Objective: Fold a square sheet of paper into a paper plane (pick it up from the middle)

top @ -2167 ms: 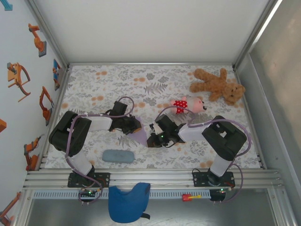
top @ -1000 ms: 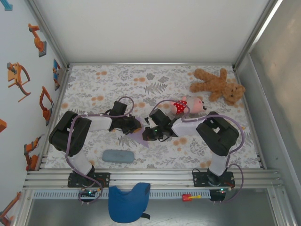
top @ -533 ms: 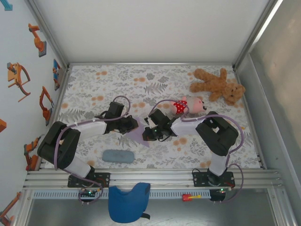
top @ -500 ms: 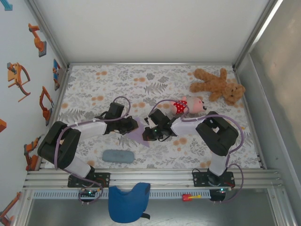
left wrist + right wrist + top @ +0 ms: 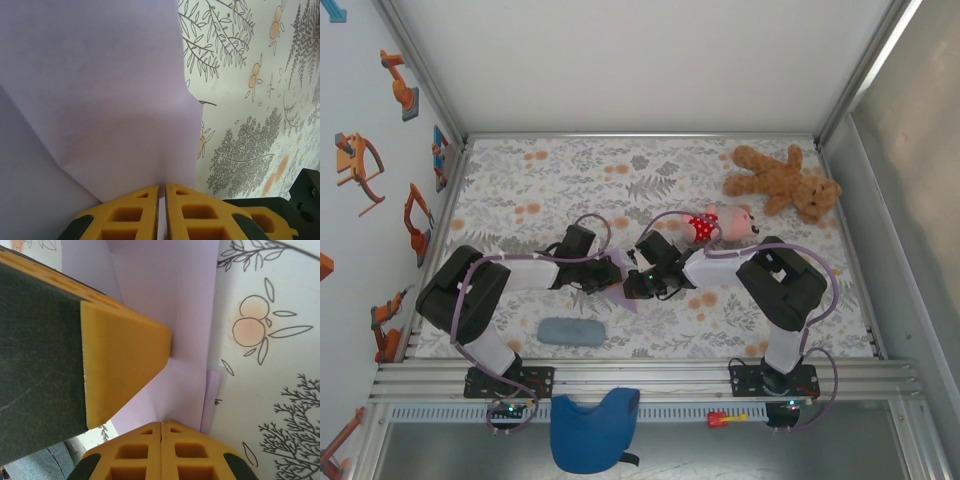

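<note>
lavender creased paper sheet (image 5: 100, 100) between both low, inward-bent arms: left pincer (image 5: 162, 188) pinches it, right pincer (image 5: 161, 424) pressed together.

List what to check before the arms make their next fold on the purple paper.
1. Left gripper shut on the sheet of paper: ok.
2. Right gripper shut, tips at the sheet: ok.
3. Right gripper actually pinching the sheet: cannot tell.
4. Grippers apart from each other: ok, though close.
5. Grey-blue pad apart from the sheet: ok.
</note>
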Tool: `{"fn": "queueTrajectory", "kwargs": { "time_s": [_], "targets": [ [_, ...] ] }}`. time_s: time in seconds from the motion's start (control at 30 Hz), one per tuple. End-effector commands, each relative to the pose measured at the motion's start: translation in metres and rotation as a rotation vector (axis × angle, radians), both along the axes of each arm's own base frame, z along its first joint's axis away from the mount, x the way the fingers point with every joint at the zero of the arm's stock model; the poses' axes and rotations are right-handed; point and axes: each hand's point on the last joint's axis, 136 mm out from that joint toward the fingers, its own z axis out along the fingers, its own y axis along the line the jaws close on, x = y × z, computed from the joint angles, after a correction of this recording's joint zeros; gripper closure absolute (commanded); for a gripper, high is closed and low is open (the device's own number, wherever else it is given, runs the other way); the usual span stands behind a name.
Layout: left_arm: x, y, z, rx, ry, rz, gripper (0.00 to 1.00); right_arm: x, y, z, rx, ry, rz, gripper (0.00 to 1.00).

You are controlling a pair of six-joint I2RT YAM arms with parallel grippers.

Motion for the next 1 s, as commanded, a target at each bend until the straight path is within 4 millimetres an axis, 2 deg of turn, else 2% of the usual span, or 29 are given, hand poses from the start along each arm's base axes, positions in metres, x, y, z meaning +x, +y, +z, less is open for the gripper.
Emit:
{"fn": "queueTrajectory", "kwargs": {
  "time_s": [0.0, 0.2, 0.4, 0.8, 0.97],
  "targets": [
    [0.001, 0.006, -0.014, 0.064, -0.001, -0.011, 0.88, -0.019, -0.04, -0.047, -0.221, 0.082, -0.019, 1.0],
    [0.012, 0.025, -0.022, 0.134, -0.007, 0.023, 0.88, -0.031, -0.063, -0.064, -0.313, 0.107, -0.008, 1.0],
    [0.035, 0.042, -0.024, 0.124, -0.006, 0.061, 0.88, -0.041, -0.076, -0.078, -0.363, 0.141, -0.007, 1.0],
    [0.089, 0.092, -0.029, 0.148, -0.018, 0.179, 0.88, -0.042, -0.08, -0.077, -0.375, 0.141, -0.011, 1.0],
    [0.109, 0.102, -0.025, 0.155, -0.027, 0.205, 0.88, -0.037, -0.071, -0.07, -0.339, 0.127, -0.016, 1.0]
  ]
}}
